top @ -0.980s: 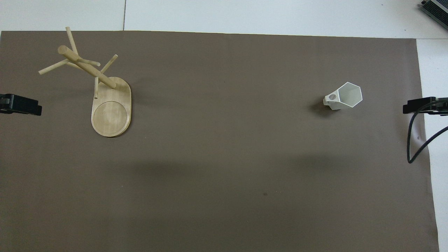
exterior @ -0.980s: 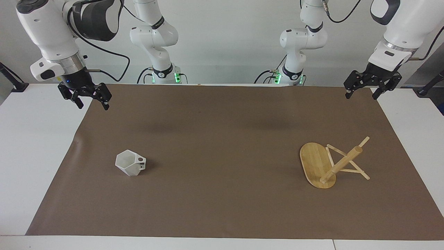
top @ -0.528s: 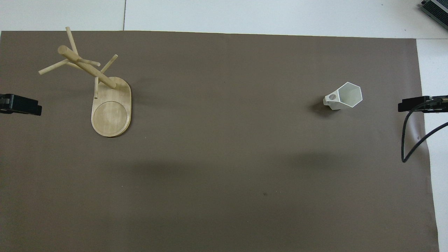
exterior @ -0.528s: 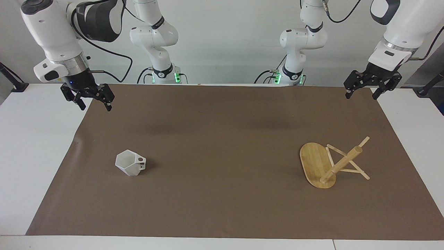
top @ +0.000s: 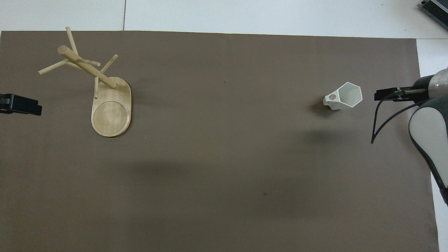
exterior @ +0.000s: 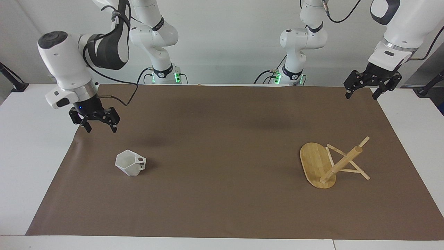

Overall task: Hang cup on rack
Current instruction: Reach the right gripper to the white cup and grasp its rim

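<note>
The white faceted cup (exterior: 130,163) stands upright on the brown mat toward the right arm's end; it also shows in the overhead view (top: 344,96), handle toward the table's middle. The bamboo rack (exterior: 315,161) stands upright toward the left arm's end, its post (exterior: 341,165) and pegs bare; it shows in the overhead view (top: 110,115) too. My right gripper (exterior: 100,130) is open and empty, up in the air over the mat's edge beside the cup, and it shows in the overhead view (top: 380,95). My left gripper (exterior: 360,96) is open and empty and waits over the mat's corner (top: 33,106).
A brown mat (exterior: 222,146) covers most of the white table (exterior: 31,139). A black cable (top: 376,126) hangs from the right arm over the mat. The two arm bases (exterior: 163,74) stand at the table's edge.
My right gripper has come down and moved over the mat toward the cup. The left arm, the cup and the rack have not moved.
</note>
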{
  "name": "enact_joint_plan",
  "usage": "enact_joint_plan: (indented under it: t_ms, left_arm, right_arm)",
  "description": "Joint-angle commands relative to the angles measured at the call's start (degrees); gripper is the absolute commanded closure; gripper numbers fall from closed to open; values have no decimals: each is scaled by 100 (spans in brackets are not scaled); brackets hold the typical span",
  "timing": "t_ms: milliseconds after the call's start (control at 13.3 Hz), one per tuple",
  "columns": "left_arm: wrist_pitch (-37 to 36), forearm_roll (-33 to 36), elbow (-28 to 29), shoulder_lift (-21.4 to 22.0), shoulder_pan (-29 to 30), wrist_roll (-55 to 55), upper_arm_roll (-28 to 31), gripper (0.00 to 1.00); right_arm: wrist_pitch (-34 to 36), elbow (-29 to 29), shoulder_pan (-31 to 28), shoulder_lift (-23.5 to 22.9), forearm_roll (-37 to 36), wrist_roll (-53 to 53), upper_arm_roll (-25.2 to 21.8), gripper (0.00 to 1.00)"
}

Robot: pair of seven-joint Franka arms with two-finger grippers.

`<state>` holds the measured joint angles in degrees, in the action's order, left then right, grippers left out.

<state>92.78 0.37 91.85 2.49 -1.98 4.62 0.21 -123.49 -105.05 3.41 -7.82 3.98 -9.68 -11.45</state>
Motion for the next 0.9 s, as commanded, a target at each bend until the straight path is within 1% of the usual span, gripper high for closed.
enact_joint_plan:
  t_ms: [0, 226, 452, 603, 679, 829]
  left_arm:
    - [118, 51, 166, 138, -119, -84, -3, 0]
    - [118, 51, 166, 138, -136, -295, -3, 0]
    - [100, 51, 175, 146, -110, -252, -3, 0]
    - [91, 51, 184, 155, -92, -243, -3, 0]
    - [100, 51, 193, 155, -101, -243, -3, 0]
    - [100, 51, 202, 155, -101, -234, -3, 0]
  right_arm:
    - [-604, 64, -43, -500, 226, -271, 20, 0]
    - [-1096, 72, 2, -799, 226, -263, 29, 0]
    - [-1212, 72, 98, -914, 235, -236, 38, 0]
    - [-1475, 64, 63, -1142, 235, -262, 38, 0]
    - [-1485, 64, 63, -1230, 235, -280, 38, 0]
    - [-1494, 55, 46, -1248, 235, -385, 38, 0]
